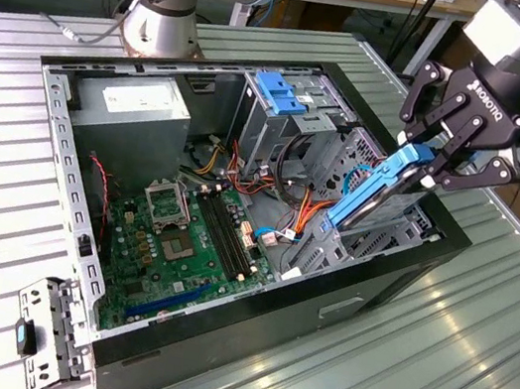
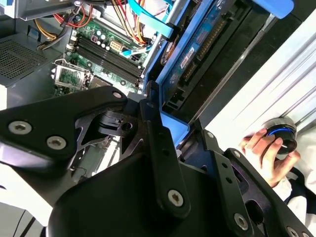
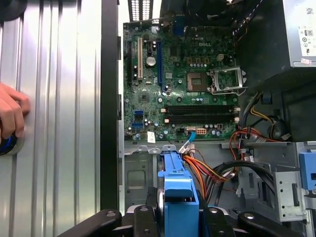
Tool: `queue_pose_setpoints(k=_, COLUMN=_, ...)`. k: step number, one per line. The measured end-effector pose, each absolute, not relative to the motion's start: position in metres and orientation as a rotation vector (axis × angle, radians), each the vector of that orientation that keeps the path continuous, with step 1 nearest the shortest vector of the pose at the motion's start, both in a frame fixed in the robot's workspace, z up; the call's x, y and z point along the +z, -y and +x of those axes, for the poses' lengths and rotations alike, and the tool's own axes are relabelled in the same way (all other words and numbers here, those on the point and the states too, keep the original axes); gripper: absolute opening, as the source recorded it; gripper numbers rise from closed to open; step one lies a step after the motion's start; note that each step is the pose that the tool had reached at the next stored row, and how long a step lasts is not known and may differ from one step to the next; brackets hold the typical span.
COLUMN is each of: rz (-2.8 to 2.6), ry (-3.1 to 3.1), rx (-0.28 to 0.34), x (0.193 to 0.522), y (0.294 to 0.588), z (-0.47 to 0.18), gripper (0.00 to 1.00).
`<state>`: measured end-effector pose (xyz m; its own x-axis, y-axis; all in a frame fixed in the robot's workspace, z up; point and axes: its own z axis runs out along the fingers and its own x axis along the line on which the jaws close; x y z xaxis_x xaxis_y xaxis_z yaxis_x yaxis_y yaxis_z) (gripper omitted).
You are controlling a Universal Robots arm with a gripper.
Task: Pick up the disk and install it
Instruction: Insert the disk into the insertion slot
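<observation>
gripper (image 1: 428,167) is clamped on the top end of the disk (image 1: 371,202), which hangs tilted with its lower end at the drive bay (image 1: 388,242) of the case (image 1: 245,338), so i'd say insertion step, and seating it calls for squaring to the bay rails.

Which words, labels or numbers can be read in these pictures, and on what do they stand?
White maker's mark, no other words: black gripper holding the blue-framed silver-grey metal disk.
Sticker, too small: grey metal power supply box.
Printing, too small: green motherboard.
Label, blurred: the disk.
</observation>
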<state>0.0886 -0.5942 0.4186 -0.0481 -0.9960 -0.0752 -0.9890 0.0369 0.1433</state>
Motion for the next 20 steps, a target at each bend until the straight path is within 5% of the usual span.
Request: queue_pose_setpoints(k=20, rz=2.136, ry=2.229, rx=-0.242, x=0.4, y=0.594, z=0.089, gripper=0.37)
